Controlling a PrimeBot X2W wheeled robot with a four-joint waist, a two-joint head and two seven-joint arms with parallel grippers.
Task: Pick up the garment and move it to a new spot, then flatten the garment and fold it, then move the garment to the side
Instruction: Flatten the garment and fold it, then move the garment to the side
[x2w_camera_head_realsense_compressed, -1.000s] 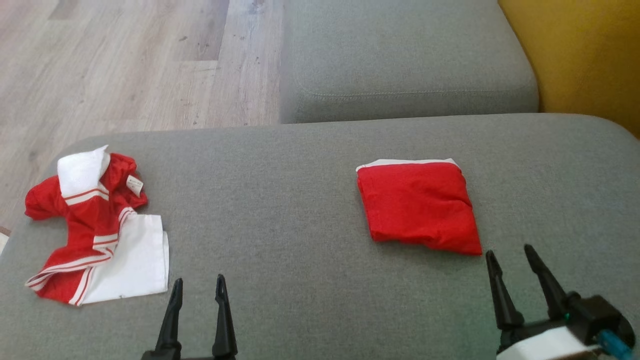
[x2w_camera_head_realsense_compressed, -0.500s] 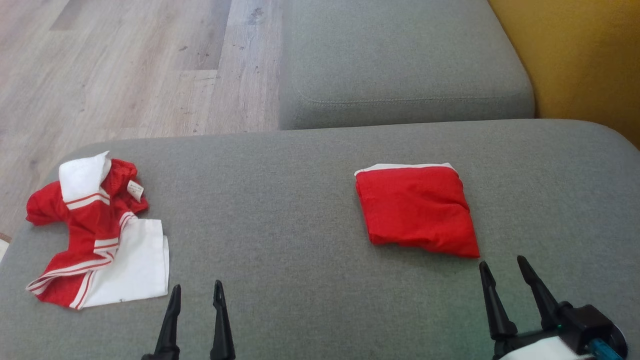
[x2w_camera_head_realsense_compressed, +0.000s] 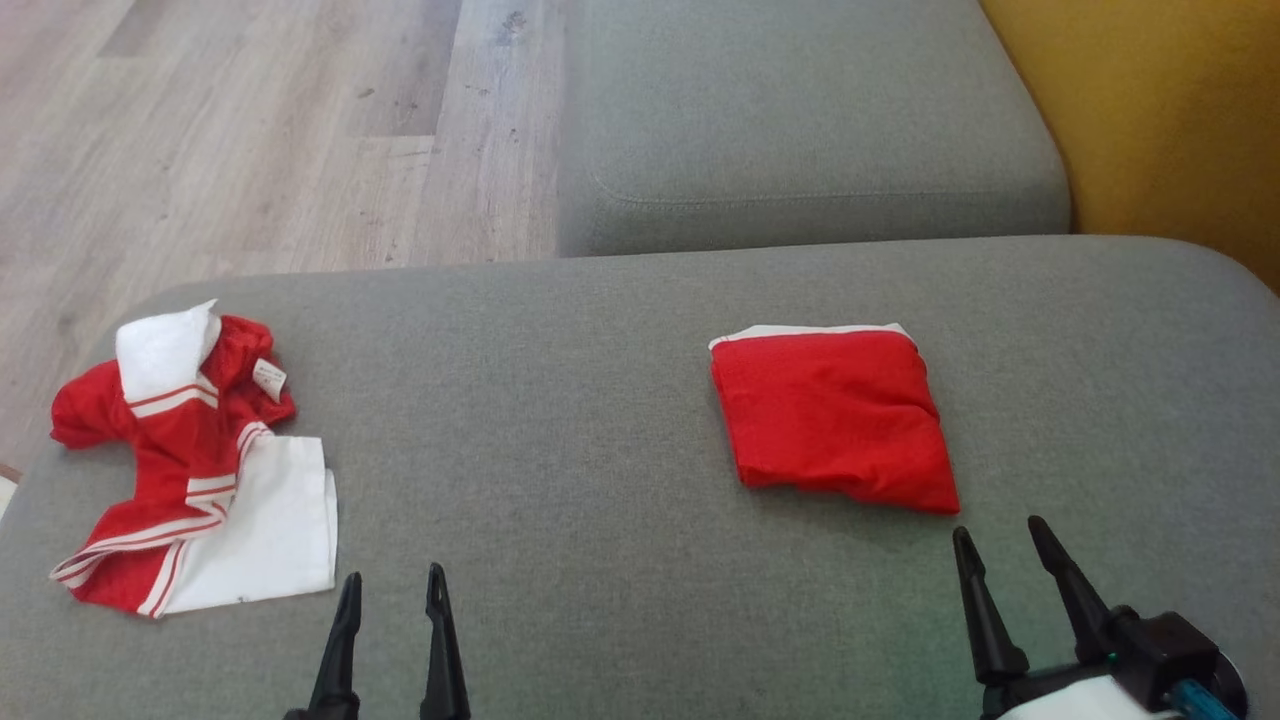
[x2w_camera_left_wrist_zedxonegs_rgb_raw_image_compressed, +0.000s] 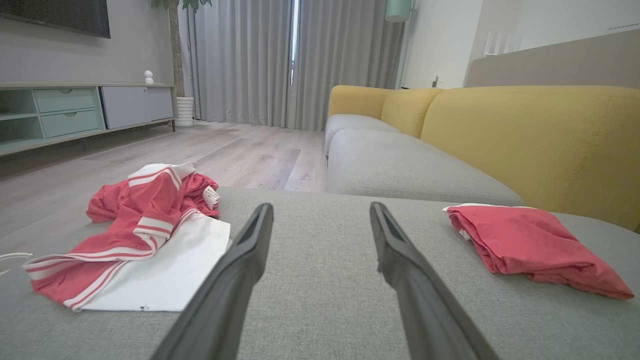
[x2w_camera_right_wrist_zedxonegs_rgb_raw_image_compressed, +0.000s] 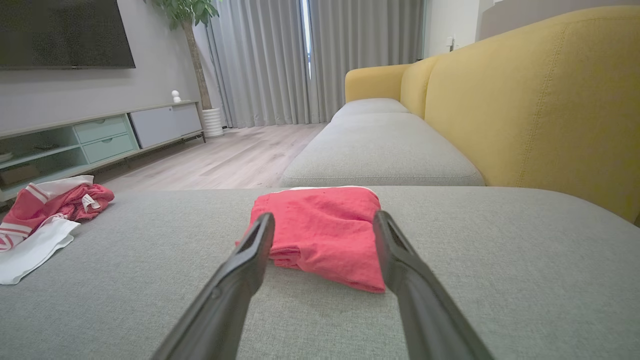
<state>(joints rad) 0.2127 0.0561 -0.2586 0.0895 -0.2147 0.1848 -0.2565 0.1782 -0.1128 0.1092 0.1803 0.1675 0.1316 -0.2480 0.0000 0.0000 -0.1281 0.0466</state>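
A crumpled red-and-white garment (x2w_camera_head_realsense_compressed: 190, 460) lies at the left end of the grey cushion (x2w_camera_head_realsense_compressed: 560, 420), also seen in the left wrist view (x2w_camera_left_wrist_zedxonegs_rgb_raw_image_compressed: 145, 240) and the right wrist view (x2w_camera_right_wrist_zedxonegs_rgb_raw_image_compressed: 40, 220). A folded red garment (x2w_camera_head_realsense_compressed: 835, 415) lies flat to the right of centre (x2w_camera_left_wrist_zedxonegs_rgb_raw_image_compressed: 525, 245), (x2w_camera_right_wrist_zedxonegs_rgb_raw_image_compressed: 320, 230). My left gripper (x2w_camera_head_realsense_compressed: 393, 575) is open just right of the crumpled garment's white corner, nothing between its fingers (x2w_camera_left_wrist_zedxonegs_rgb_raw_image_compressed: 321, 207). My right gripper (x2w_camera_head_realsense_compressed: 998, 527) is open just short of the folded garment's near right corner (x2w_camera_right_wrist_zedxonegs_rgb_raw_image_compressed: 324, 215), touching nothing.
A second grey seat cushion (x2w_camera_head_realsense_compressed: 810, 130) sits behind, with the yellow sofa back (x2w_camera_head_realsense_compressed: 1170, 110) to the right. Wooden floor (x2w_camera_head_realsense_compressed: 250, 140) lies beyond the cushion's far left edge. A TV cabinet (x2w_camera_left_wrist_zedxonegs_rgb_raw_image_compressed: 75, 110) and curtains (x2w_camera_left_wrist_zedxonegs_rgb_raw_image_compressed: 280, 60) stand far off.
Both grippers have drawn back a little toward the cushion's near edge, the right one more. The head view shifted slightly. Neither garment has moved.
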